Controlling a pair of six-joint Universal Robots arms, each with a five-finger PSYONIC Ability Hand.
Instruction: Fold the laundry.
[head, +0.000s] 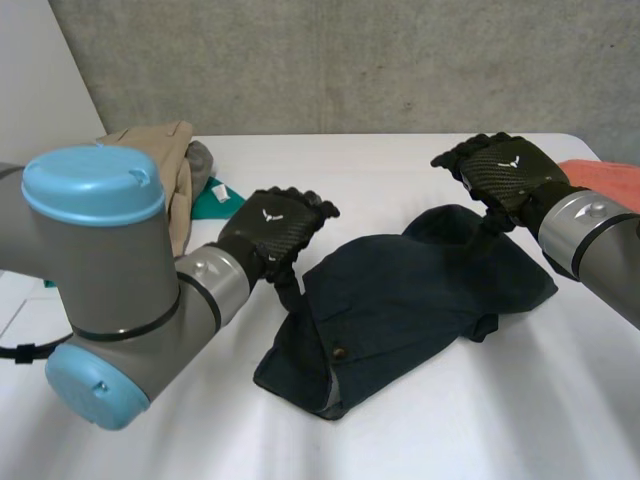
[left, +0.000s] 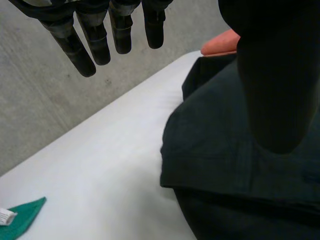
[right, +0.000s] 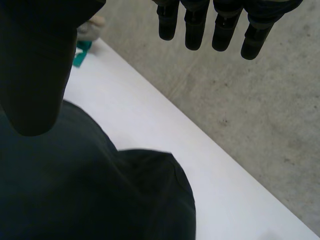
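Note:
A dark navy garment (head: 400, 300) lies folded in a rough bundle on the white table (head: 350, 170), with a button showing near its front edge. My left hand (head: 272, 228) hovers open above the garment's left edge, thumb hanging down toward the cloth. Over the garment's far right corner, my right hand (head: 505, 172) is open too, its thumb pointing down at the cloth. In the left wrist view the straight fingers (left: 95, 42) hang free above the table beside the navy garment (left: 225, 165). The right wrist view shows straight fingers (right: 195, 30) clear of the garment (right: 90, 185), holding nothing.
A pile of laundry sits at the back left: a tan garment (head: 165, 160), a grey piece (head: 200, 158) and a teal cloth (head: 218, 200). An orange-pink cloth (head: 605, 180) lies at the right edge. A grey concrete wall (head: 350, 60) stands behind the table.

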